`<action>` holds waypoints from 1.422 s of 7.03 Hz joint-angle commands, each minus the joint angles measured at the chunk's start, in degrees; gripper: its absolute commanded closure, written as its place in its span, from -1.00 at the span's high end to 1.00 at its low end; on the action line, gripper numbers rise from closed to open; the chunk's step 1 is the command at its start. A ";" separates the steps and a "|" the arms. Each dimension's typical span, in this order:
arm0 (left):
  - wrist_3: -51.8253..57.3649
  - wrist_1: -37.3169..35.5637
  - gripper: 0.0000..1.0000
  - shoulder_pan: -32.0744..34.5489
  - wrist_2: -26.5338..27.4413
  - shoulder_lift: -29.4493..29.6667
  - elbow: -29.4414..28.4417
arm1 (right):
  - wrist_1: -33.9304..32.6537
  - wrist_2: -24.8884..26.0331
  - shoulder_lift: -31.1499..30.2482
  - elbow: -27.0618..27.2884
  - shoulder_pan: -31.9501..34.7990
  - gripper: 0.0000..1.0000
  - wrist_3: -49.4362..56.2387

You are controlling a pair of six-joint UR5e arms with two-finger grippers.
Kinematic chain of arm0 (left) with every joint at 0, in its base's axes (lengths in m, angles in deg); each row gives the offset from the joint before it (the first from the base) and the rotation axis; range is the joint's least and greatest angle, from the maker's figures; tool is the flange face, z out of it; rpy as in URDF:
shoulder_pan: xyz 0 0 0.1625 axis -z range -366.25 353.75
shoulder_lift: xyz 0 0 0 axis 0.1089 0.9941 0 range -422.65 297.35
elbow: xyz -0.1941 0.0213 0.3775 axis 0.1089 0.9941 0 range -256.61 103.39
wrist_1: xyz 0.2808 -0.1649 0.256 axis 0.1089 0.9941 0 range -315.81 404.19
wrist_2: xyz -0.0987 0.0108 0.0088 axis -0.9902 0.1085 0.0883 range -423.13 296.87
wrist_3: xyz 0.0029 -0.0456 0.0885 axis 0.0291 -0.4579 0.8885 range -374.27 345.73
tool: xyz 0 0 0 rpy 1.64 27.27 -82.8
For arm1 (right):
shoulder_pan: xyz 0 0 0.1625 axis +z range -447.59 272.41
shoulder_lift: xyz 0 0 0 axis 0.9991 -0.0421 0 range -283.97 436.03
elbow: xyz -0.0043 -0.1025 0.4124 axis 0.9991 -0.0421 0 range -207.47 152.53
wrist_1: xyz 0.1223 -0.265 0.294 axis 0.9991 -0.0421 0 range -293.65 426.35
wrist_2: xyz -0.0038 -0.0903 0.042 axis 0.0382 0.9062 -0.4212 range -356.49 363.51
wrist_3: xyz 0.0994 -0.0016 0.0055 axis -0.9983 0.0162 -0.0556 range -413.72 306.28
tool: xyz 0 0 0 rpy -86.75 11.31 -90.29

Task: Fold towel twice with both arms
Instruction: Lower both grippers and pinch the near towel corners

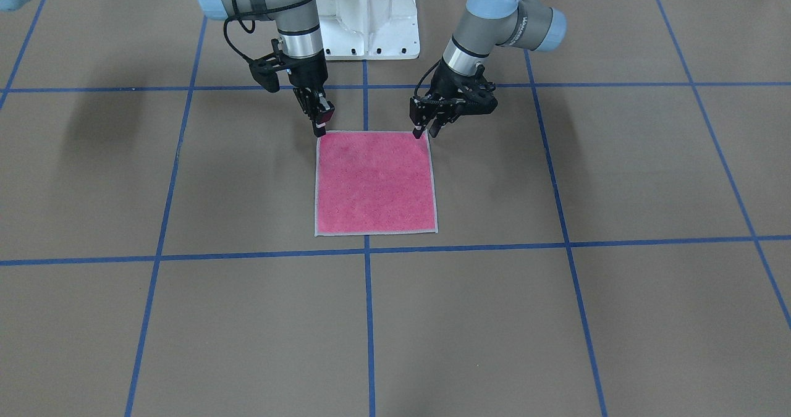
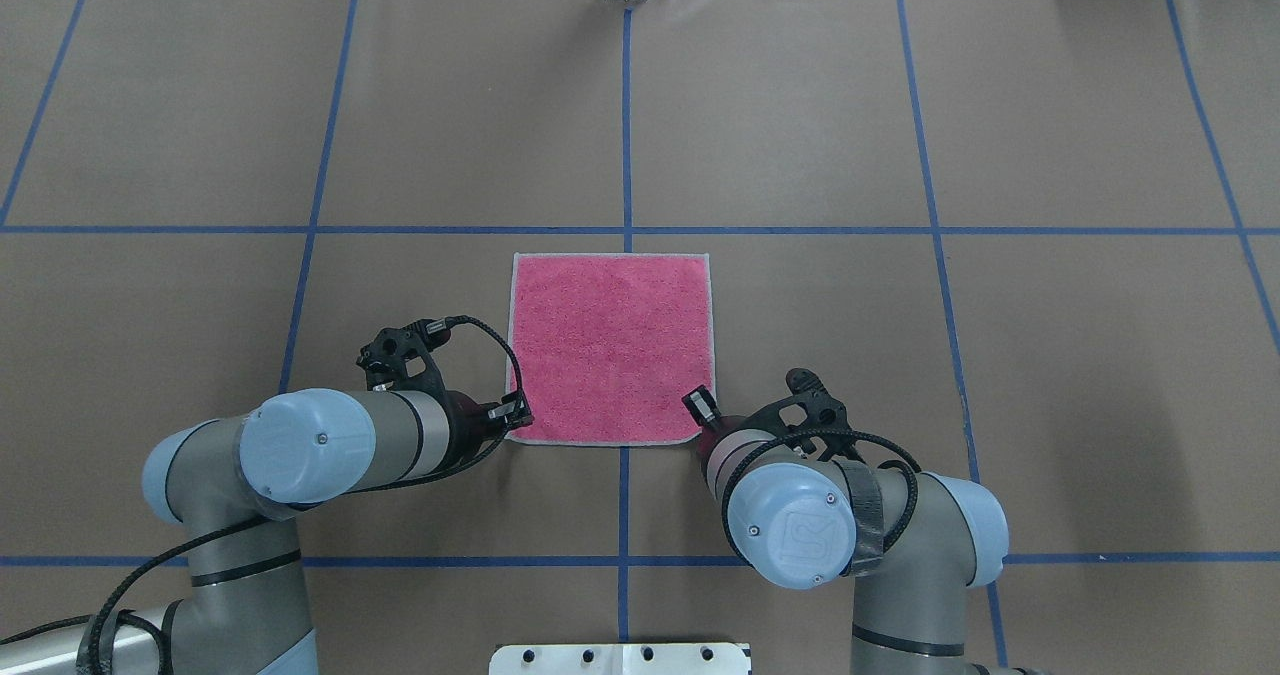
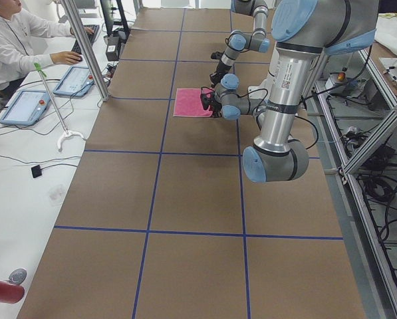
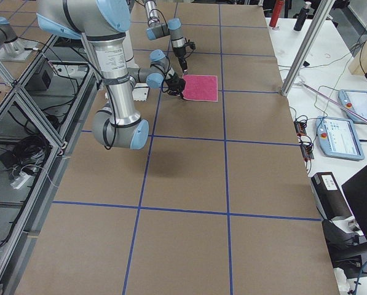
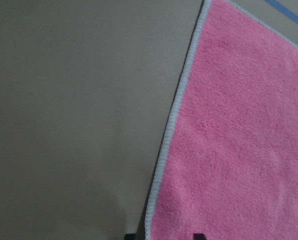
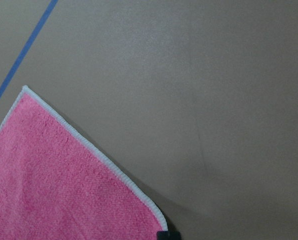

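Note:
The towel (image 1: 374, 182) lies flat and unfolded on the brown table, pink face up, with light grey edging (image 5: 174, 107). Both arms reach down to its two corners nearest the robot base. My left gripper (image 1: 426, 133) is open, and in the left wrist view its two fingertips (image 5: 130, 236) straddle the towel's edge near that corner. My right gripper (image 1: 319, 130) is at the other near corner. In the right wrist view its dark tips (image 6: 167, 235) show as one block, closed together right at the corner of the towel (image 6: 54, 190).
The white pedestal base (image 1: 371, 15) stands just behind the towel. Blue tape lines (image 2: 627, 125) divide the table into squares. In the exterior left view a person (image 3: 12, 33) sits at a side desk with tablets (image 3: 25, 106), beside a metal post (image 3: 85, 46).

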State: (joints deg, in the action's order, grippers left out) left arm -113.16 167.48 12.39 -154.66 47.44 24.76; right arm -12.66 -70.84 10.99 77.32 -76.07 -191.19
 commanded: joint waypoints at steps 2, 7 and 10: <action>0.02 0.02 -0.30 -0.01 -0.05 -0.04 -0.20 | 0.00 0.00 0.00 -0.03 0.00 -1.00 0.00; 0.02 -0.07 -0.47 -1.25 0.04 0.04 -0.20 | 0.00 0.00 0.00 -0.03 0.09 -1.00 0.00; 0.02 0.02 -0.61 -1.25 0.04 -0.13 -0.20 | 0.09 0.00 0.00 0.06 0.09 -1.00 0.18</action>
State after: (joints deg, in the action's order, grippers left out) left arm -113.15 167.45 11.16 -154.62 47.33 24.57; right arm -12.64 -70.84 10.99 77.34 -75.99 -191.11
